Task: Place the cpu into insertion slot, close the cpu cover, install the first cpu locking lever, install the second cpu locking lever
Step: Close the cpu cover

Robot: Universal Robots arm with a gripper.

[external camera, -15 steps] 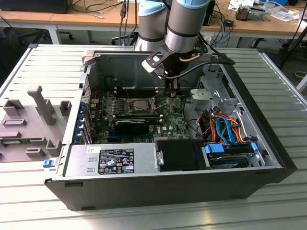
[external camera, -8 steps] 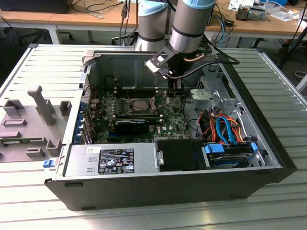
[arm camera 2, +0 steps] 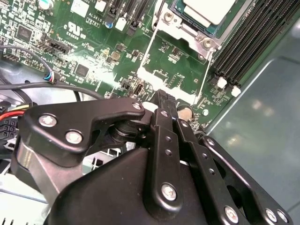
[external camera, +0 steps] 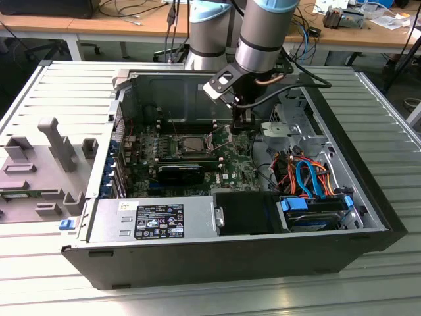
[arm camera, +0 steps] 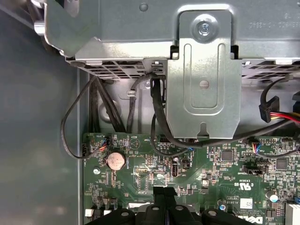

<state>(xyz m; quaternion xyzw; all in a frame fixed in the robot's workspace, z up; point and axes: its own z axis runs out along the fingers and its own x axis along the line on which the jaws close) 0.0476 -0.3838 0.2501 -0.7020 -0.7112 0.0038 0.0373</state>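
The arm reaches down into the open computer case (external camera: 368, 217), and the gripper (external camera: 242, 125) hangs just above the green motherboard (external camera: 227, 168). In both wrist views its black fingers (arm camera: 160, 192) are pressed together with nothing between them, the tips (arm camera 2: 161, 96) close over the board but, as far as I can see, not touching it.

The cpu (external camera: 193, 143) lies flat in the insertion slot (arm camera 2: 185, 32), silvery top up. In the exterior view it sits at about nine o'clock from the gripper, near but clearly apart from it. The second wrist view shows a corner of the chip (arm camera 2: 210, 9) with the slot's silver border around it and the long black memory slots (arm camera 2: 248, 37) just beside.

In the first wrist view a round coin battery (arm camera: 115, 161) sits on the board, with black cables (arm camera: 159, 117) looping under a grey metal bracket (arm camera: 204, 70). In the exterior view, blue and orange cables (external camera: 306, 176) bunch at four o'clock from the gripper, and the power supply (external camera: 154, 220) fills the case's seven o'clock corner.
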